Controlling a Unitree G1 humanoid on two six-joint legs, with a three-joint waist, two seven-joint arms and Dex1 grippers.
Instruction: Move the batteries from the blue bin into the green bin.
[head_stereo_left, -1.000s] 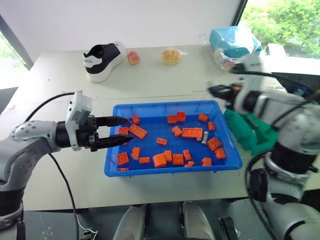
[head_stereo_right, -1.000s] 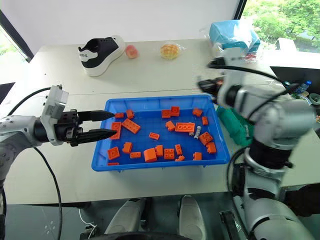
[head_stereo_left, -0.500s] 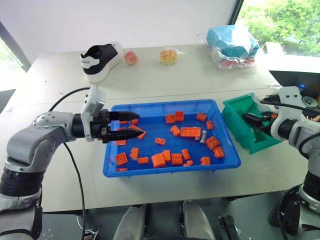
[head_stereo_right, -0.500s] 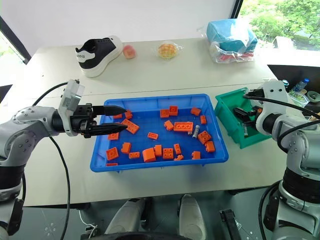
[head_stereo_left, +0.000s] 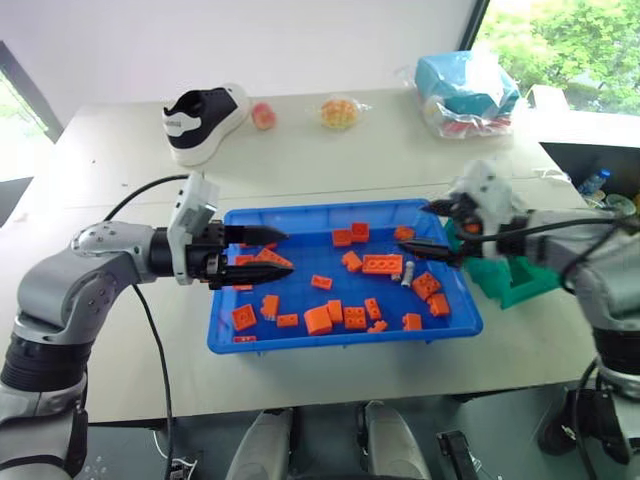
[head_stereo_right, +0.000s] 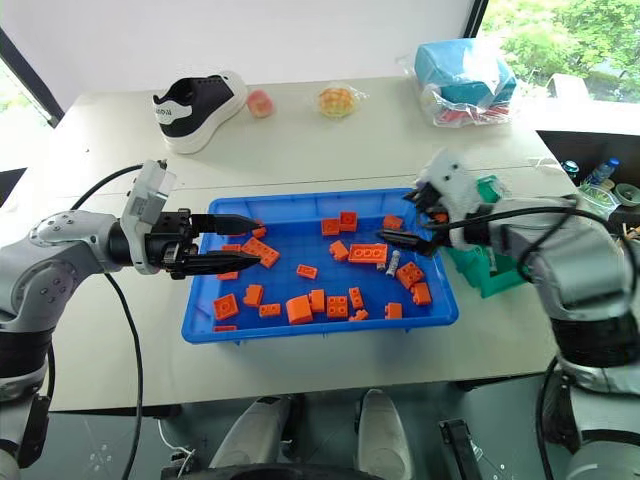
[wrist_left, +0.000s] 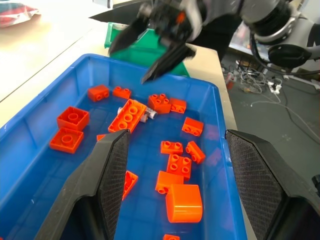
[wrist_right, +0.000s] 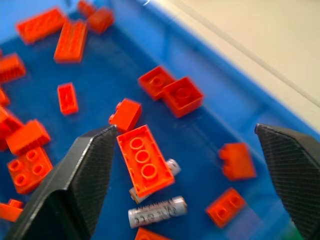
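Pale table (head_stereo_left: 330, 160), white wall behind it, window with green trees (head_stereo_left: 570, 40) at 1 o'clock. Along the far edge lie a black-and-white shoe (head_stereo_left: 205, 118) at 11 o'clock, a small pink-orange fruit (head_stereo_left: 265, 116), a wrapped yellow item (head_stereo_left: 340, 112) and a light-blue bagged bundle (head_stereo_left: 468, 88) at 1 o'clock.

The blue bin (head_stereo_left: 345, 341) sits mid-table, scattered with orange bricks (head_stereo_left: 323, 320). The green bin (head_stereo_left: 520, 280) stands just beside it at 3 o'clock.

The batteries (wrist_right: 156, 212) lie in the blue bin near its 3 o'clock end. One is bare on the floor, and another pokes out from under a long brick (wrist_right: 142, 159).

My right pincer (head_stereo_left: 425, 227) hangs over that end with its fingers spread wide, holding nothing. My left pincer (head_stereo_left: 265, 250) reaches in over the 9 o'clock rim, fingers apart and empty.

Against half a second ago: my right pincer was over the green bin. It has swung toward 9 o'clock and now sits above the blue bin's bricks. My left pincer is where it was, and the bins and bricks are unmoved.
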